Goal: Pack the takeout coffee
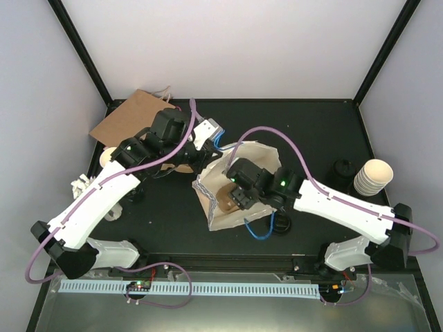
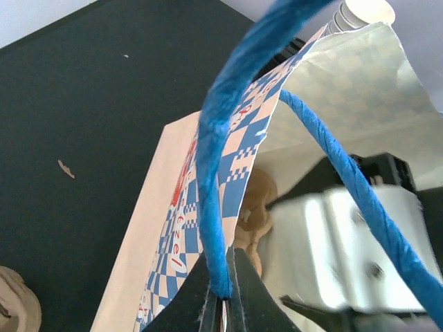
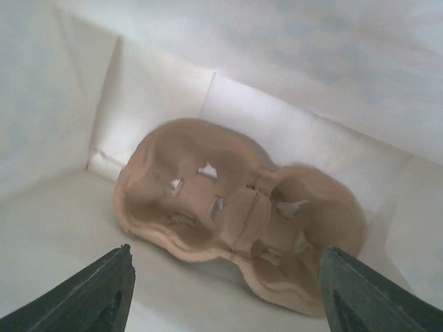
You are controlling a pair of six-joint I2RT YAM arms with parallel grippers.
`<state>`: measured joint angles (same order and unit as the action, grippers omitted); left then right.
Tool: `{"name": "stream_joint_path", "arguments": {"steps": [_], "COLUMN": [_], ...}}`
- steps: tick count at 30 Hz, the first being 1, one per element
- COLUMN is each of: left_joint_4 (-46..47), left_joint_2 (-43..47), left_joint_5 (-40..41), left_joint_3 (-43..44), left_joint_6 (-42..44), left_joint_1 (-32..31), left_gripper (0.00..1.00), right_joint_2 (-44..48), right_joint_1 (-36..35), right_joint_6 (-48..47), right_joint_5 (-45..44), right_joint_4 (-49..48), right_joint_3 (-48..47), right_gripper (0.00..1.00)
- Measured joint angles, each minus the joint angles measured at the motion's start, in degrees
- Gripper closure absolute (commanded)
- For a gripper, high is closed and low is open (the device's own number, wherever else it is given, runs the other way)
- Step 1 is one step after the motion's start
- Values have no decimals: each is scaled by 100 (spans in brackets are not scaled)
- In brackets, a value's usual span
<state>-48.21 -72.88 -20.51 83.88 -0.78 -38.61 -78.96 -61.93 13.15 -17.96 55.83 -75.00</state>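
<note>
The blue-and-white checked paper bag (image 1: 239, 181) stands open mid-table. My left gripper (image 2: 225, 296) is shut on its blue rope handle (image 2: 211, 173), holding that side up; from above it (image 1: 205, 158) sits at the bag's left rim. Inside the bag, my right gripper (image 3: 228, 273) hangs open just above a brown pulp cup carrier (image 3: 235, 207) lying on the bag's floor, with nothing between its fingers. From above, that gripper (image 1: 234, 199) reaches into the bag's mouth. One takeout coffee with a black lid (image 1: 281, 223) stands by the bag's right side, another (image 1: 342, 169) farther right.
A stack of cream paper cups (image 1: 374, 176) stands at the right. A flat brown paper bag (image 1: 131, 117) lies at the back left with a cream cup (image 1: 107, 158) near it. The bag's second blue handle (image 1: 259, 232) hangs from its front rim.
</note>
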Motion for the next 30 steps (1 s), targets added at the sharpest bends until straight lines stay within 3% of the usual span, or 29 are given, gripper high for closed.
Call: {"name": "stream_joint_path", "arguments": {"steps": [3, 5, 8, 9, 13, 18, 30], "left_joint_4": [-35, -68, -157, -190, -286, -295, -223], "left_joint_2": [48, 92, 131, 140, 177, 293, 632], "left_joint_5": [24, 66, 170, 243, 461, 737, 1261], "left_joint_3": [13, 13, 13, 13, 13, 9, -339], "left_joint_6": [131, 232, 387, 459, 645, 852, 1169], "left_joint_1": [-22, -66, -184, -243, -393, -511, -761], "left_gripper": [99, 99, 99, 98, 98, 99, 98], "right_joint_2": [280, 420, 509, 514, 509, 501, -57], "right_joint_1": [-345, -640, -863, -879, -883, -1084, -2236], "right_joint_6": [-459, -828, -1331, -1462, -1891, -2140, -2350], "right_joint_5": [-177, -356, -428, -422, -291, -83, -509], "right_joint_4": [-127, -251, -391, -404, -455, -549, -1069], "right_joint_3": [317, 603, 935, 1012, 1060, 1110, 1751], "right_gripper": [31, 44, 53, 58, 97, 99, 99]}}
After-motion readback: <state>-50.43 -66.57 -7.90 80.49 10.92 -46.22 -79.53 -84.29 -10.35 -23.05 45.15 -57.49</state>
